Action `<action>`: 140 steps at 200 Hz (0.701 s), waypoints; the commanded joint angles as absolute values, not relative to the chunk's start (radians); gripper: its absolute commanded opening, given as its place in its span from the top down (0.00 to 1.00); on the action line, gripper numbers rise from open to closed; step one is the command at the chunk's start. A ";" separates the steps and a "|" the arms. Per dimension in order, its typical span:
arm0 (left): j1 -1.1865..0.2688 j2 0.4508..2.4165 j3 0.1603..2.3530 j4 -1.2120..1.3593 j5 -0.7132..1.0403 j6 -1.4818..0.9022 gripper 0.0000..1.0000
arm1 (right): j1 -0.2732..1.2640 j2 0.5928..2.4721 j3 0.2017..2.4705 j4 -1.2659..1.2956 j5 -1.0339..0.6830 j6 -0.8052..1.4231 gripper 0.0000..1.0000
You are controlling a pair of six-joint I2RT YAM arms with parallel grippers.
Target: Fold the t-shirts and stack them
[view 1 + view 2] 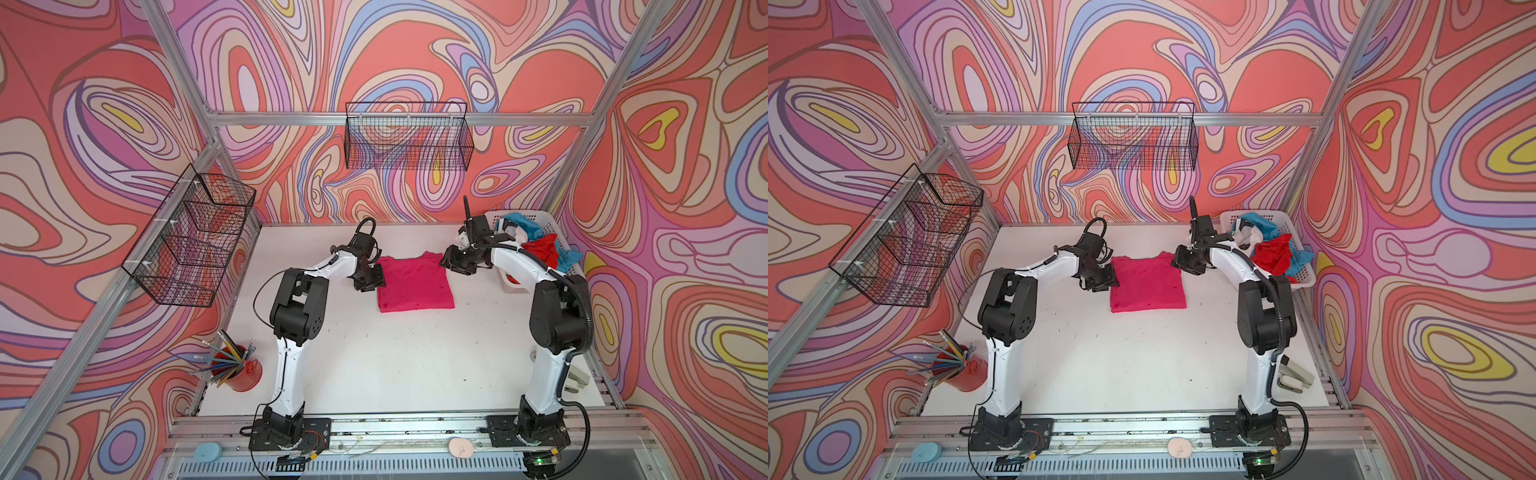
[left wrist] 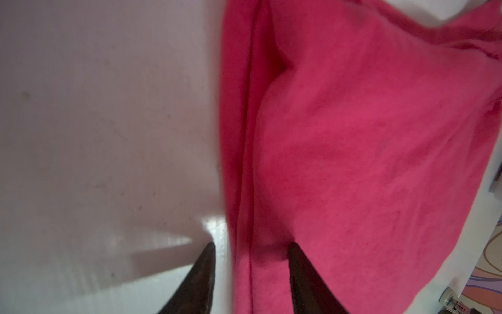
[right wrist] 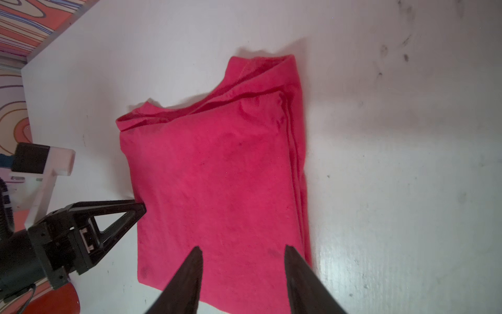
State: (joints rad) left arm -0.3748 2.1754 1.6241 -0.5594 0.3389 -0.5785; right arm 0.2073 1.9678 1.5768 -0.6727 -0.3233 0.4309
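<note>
A pink shirt [image 1: 415,284] lies folded into a flat, roughly square shape on the white table [image 1: 395,353], towards the back and about midway between the two arms; its collar end points to the back wall. The left gripper [image 2: 252,246] hangs low over the shirt's left edge, seen in both top views [image 1: 1104,286]. Its jaws are partly apart and hold nothing: in the left wrist view one fingertip [image 2: 210,247] is over bare table and the other over the cloth, with the folded edge running between them. The right gripper [image 3: 243,248] sits over the shirt's back right corner [image 1: 452,266]. Its jaws are also partly apart and hold nothing, with both tips over the pink cloth near its edge; whether they touch it cannot be told. At the back right corner of the table stands a white basket [image 1: 1293,232], just behind the right arm. It holds a loose heap: a teal shirt [image 1: 513,220], a red shirt [image 1: 540,249] and a white shirt [image 1: 1246,240] with dark marks, all crumpled. A red cup [image 1: 245,374] full of pencils stands at the front left of the table, well apart from the shirt.
</note>
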 commanded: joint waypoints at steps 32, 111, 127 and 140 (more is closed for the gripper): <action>-0.387 2.237 1.573 -0.591 0.289 -0.567 0.81 | 0.210 1.909 1.547 -0.648 -0.317 0.435 0.49; -0.308 2.143 1.567 -0.782 0.139 -0.482 1.00 | 0.210 1.866 1.516 -0.657 -0.319 0.431 0.48; -0.273 2.092 1.534 -0.832 0.067 -0.443 1.00 | 0.210 1.854 1.502 -0.652 -0.325 0.433 0.48; -0.248 2.059 1.520 -0.878 -0.002 -0.420 1.00 | 0.211 1.852 1.495 -0.653 -0.332 0.432 0.48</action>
